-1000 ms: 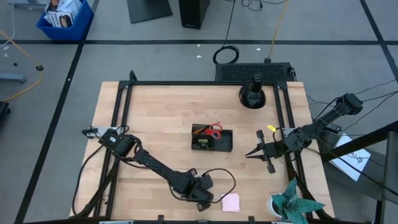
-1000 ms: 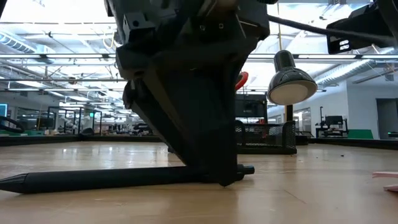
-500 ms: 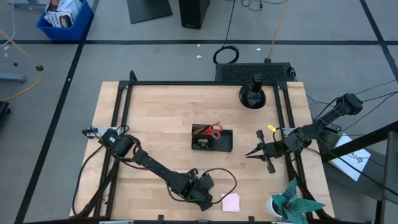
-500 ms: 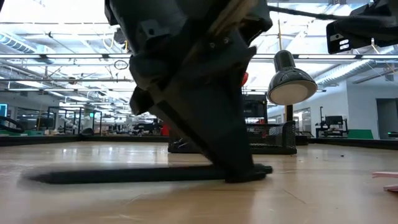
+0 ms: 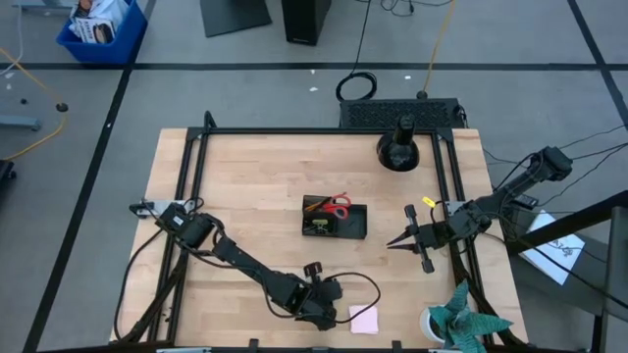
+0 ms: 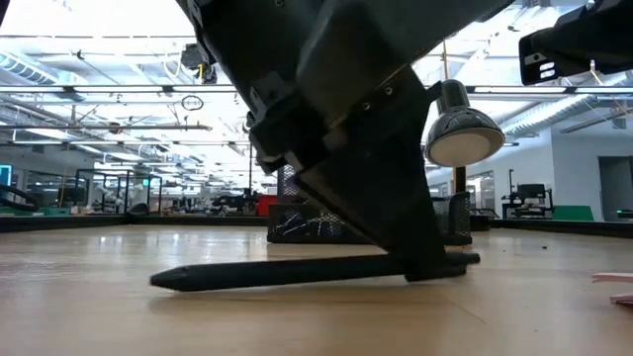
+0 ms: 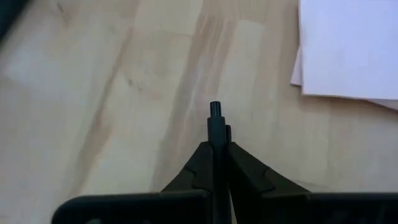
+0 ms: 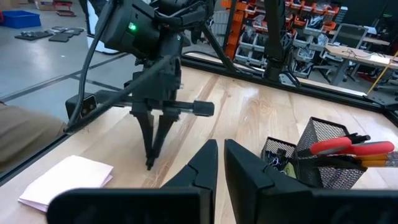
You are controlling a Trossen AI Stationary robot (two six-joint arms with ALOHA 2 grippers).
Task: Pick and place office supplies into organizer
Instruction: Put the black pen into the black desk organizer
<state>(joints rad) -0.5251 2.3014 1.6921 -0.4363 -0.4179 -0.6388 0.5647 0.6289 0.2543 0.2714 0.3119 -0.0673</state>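
Observation:
A black pen [image 6: 297, 270] lies almost level just over the wood near the table's front edge, with my left gripper [image 6: 425, 265] [image 5: 320, 304] shut on it. A pink sticky-note pad [image 5: 364, 319] [image 7: 348, 50] lies flat just to the right of that gripper. The organizer [image 5: 334, 219] [image 8: 323, 149] stands mid-table with red-handled scissors [image 5: 340, 204] [image 8: 348, 148] and orange pencils in it. My right gripper [image 5: 392, 242] [image 8: 221, 162] hovers shut and holds nothing, to the right of the organizer. My left gripper pinches the pen between its two fingers close to its blunt end, and a short stub [image 7: 215, 115] sticks out past them. The fingers come down from above at a slant and lie across the pen. The held end [image 6: 463, 261] sits a little higher than the pointed end [image 6: 163, 281]; I cannot tell whether that end touches the wood.
A round black domed lamp [image 5: 398, 147] [image 6: 460, 129] stands at the far right. A teal paper plant in a white cup [image 5: 456, 322] is at the near right corner. A small yellow item [image 5: 429, 204] lies by the right frame rail. Bare wood stretches left of the organizer.
My left gripper has rolled and tipped over the pen. The pen has shifted toward the table's right edge, and its held end has come up off the wood while its pointed end stays low.

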